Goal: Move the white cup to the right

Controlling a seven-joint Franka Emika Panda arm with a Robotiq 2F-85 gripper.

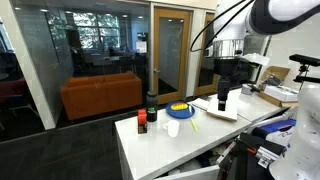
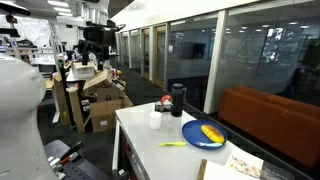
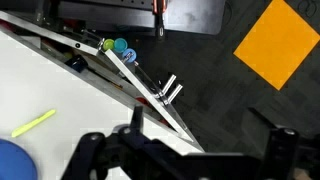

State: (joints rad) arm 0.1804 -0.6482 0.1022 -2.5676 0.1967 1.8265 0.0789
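Observation:
The white cup (image 1: pixel 172 127) (image 2: pixel 156 120) stands upright on the white table (image 1: pixel 190 150) (image 2: pixel 140 150), near the front edge in an exterior view, between a small red-and-black container (image 1: pixel 142 122) and a blue plate (image 1: pixel 180 109). My gripper (image 1: pixel 222 97) (image 2: pixel 97 55) hangs open and empty above the edge of the table, well away from the cup. In the wrist view its two dark fingers (image 3: pixel 205 140) are spread over the table edge and the dark floor. The cup is out of the wrist view.
A dark bottle (image 1: pixel 152 102) (image 2: pixel 178 98) stands behind the red-and-black container (image 2: pixel 165 102). The blue plate (image 2: pixel 204 133) (image 3: pixel 15 160) carries a yellow item. A yellow-green pen (image 2: pixel 172 145) (image 3: pixel 33 123) lies on the table. A flat booklet (image 1: pixel 215 108) lies near the blue plate. Cardboard boxes (image 2: pixel 100 100) stand on the floor.

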